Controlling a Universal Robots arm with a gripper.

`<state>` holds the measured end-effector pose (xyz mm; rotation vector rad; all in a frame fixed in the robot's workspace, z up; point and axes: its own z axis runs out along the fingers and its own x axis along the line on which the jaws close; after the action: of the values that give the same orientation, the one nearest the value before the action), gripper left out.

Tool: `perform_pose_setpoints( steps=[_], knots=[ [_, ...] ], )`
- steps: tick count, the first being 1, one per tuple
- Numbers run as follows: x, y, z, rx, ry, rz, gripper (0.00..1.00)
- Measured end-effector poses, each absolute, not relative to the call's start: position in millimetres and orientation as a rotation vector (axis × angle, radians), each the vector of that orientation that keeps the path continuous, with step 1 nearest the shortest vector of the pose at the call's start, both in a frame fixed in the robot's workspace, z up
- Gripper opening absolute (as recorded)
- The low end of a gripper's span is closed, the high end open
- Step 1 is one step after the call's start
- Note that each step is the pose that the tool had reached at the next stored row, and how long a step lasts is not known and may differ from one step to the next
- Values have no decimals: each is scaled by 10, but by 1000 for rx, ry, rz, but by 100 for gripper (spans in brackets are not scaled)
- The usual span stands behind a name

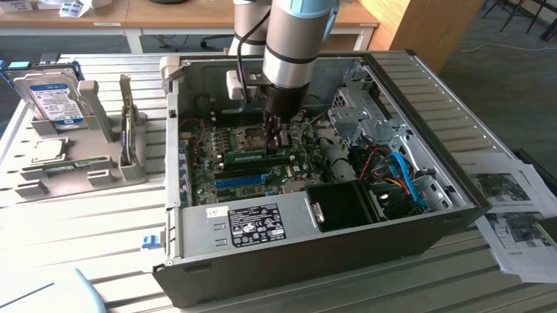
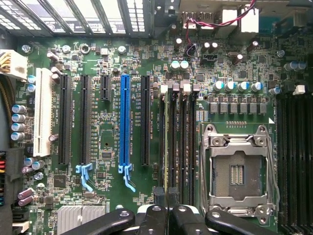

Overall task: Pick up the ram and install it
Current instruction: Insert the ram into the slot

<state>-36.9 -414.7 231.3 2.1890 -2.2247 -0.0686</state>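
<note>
The ram (image 1: 248,156) is a narrow green stick standing on edge in a memory slot on the motherboard, inside the open computer case (image 1: 435,137). In the wrist view the ram (image 2: 165,142) shows edge-on as a thin pale strip among the black memory slots. My gripper (image 1: 280,145) reaches down into the case over one end of the stick. Its black fingers (image 2: 159,196) are shut on the ram's end, and my gripper (image 2: 166,196) sits almost at board level.
A long blue slot (image 2: 125,117) lies beside the memory slots, and the empty processor socket (image 2: 238,171) is on the other side. The power supply (image 1: 252,225) and cables (image 1: 396,173) crowd the case. A grey holder with a hard drive (image 1: 52,98) and a processor chip (image 1: 48,150) stands at the exterior view's left; papers (image 1: 513,202) lie at its right.
</note>
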Motion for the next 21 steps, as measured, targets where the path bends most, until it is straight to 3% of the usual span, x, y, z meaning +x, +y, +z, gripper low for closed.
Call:
perform_pose_setpoints(
  steps=[21],
  knots=[
    [-371,-4147,2277,2189,-2225,-69,11]
  ],
)
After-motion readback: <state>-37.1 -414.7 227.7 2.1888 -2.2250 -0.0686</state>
